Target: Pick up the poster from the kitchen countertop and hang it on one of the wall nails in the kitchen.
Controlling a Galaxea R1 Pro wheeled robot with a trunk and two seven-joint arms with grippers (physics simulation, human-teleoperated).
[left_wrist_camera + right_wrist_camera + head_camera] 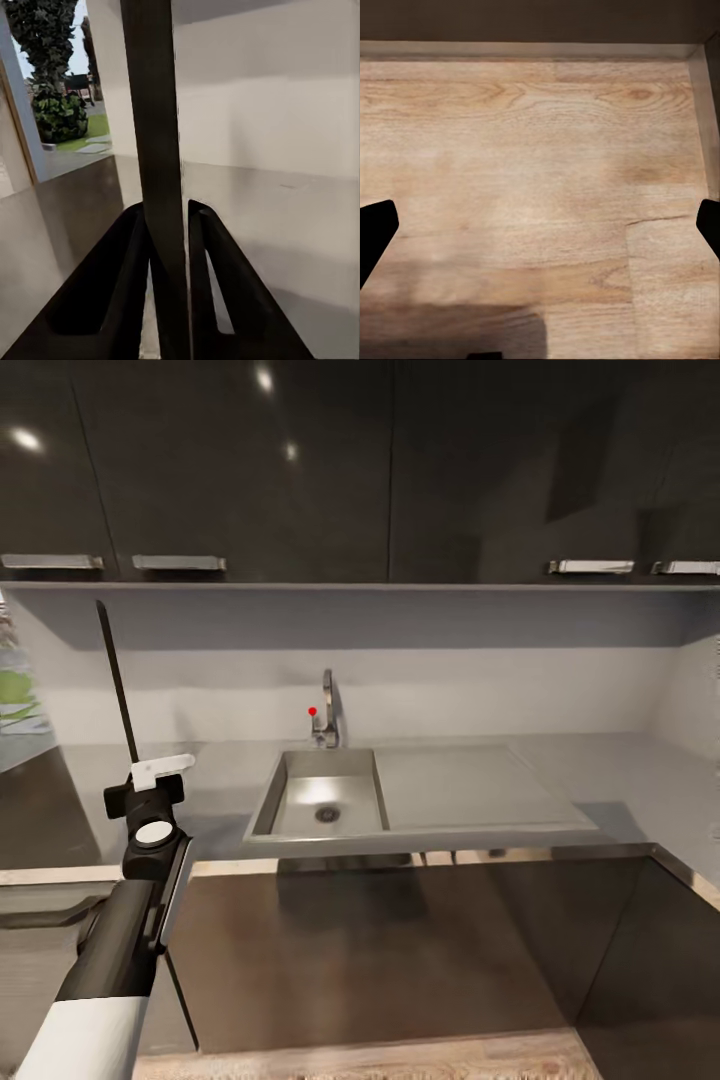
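While left end effector [166, 247] clamps poster [117, 685] edge-on, countertop [560, 770] bare.

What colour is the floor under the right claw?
Light wood planks with visible grain, best seen in the right wrist view, between the open claw's dark tips.

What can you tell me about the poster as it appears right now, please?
The poster is seen edge-on in the head view, so it reads as a thin dark strip with none of its artwork visible. It stands nearly upright, leaning slightly, above the pale grey countertop left of the sink. The left gripper holds its lower end; in the left wrist view the dark edge runs up between the two black fingers.
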